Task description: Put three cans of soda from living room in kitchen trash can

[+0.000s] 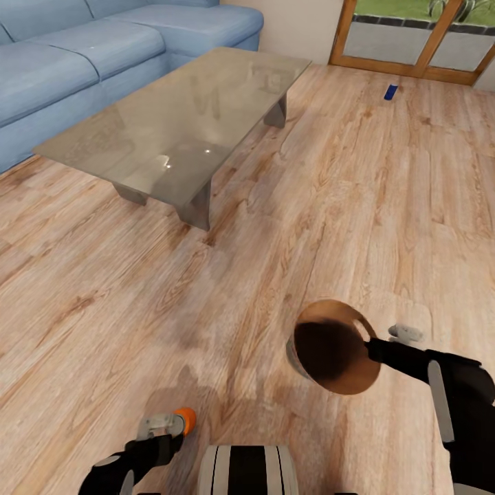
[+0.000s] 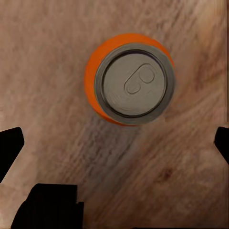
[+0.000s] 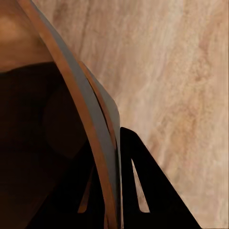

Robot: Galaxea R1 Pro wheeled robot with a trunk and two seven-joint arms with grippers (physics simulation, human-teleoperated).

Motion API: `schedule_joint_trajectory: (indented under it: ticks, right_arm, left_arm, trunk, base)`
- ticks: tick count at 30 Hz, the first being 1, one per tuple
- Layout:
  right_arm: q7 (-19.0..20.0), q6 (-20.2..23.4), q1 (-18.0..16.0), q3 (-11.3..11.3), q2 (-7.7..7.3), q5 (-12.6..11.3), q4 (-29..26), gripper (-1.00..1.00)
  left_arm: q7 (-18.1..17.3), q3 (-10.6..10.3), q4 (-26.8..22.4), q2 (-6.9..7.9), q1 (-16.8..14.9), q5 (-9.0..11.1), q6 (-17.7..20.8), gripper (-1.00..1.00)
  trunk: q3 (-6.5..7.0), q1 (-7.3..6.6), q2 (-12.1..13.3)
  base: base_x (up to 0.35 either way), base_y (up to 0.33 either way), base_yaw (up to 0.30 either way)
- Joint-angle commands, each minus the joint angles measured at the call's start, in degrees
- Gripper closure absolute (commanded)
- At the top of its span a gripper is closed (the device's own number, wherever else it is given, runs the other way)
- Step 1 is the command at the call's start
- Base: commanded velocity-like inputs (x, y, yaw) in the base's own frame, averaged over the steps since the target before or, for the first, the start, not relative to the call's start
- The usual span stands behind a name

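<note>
Living room, plank floor [image 1: 289, 227], glass surface [image 1: 179, 117] by blue sofa [image 1: 103, 48].
Right pincer [image 3: 112, 191] clamped on trash can [image 1: 337, 347] rim; left pincer [image 2: 114, 143] spread wide above upright orange can [image 2: 130, 78]; blue can [image 1: 390, 91] beyond the surface.

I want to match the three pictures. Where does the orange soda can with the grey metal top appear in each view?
Head view: the orange soda can with the grey metal top sits low and left of centre, at the left end effector.
Left wrist view: the can is seen from above, upper middle.
Right wrist view: I do not see it here.
Shared landmark: the pale wooden plank floor.
</note>
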Motion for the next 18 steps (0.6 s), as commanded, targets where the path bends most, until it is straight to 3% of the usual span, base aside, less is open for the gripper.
schedule_joint_trajectory:
  ticks: [1, 5, 11, 18]
  right_arm:
    - [0.1, 0.0, 0.0, 0.0, 0.0, 0.1, 0.0, 1.0]
    - [0.1, 0.0, 0.0, 0.1, 0.0, 0.1, 0.0, 1.0]
    - [0.1, 0.0, 0.0, 0.1, 0.0, 0.1, 0.0, 1.0]
    - [0.1, 0.0, 0.0, 0.1, 0.0, 0.1, 0.0, 1.0]
  left_arm:
    - [0.0, 0.0, 0.0, -0.18, -0.1, -0.1, 0.0, -1.0]
    - [0.1, 0.0, 0.1, -0.44, -0.4, -0.5, 0.1, -1.0]
    - [1.4, 0.0, 1.3, -0.57, -4.4, -0.6, 1.3, -1.0]
    - [1.7, 0.1, 6.6, -1.37, -8.8, -0.7, 1.9, -1.0]
  trunk:
    - [0.0, 0.0, 0.0]
    - [0.0, 0.0, 0.0]
    - [0.0, 0.0, 0.0]
    - [0.0, 0.0, 0.0]
  base:
    - [0.0, 0.0, 0.0]
    - [0.0, 0.0, 0.0]
    - [0.0, 0.0, 0.0]
    - [0.0, 0.0, 0.0]
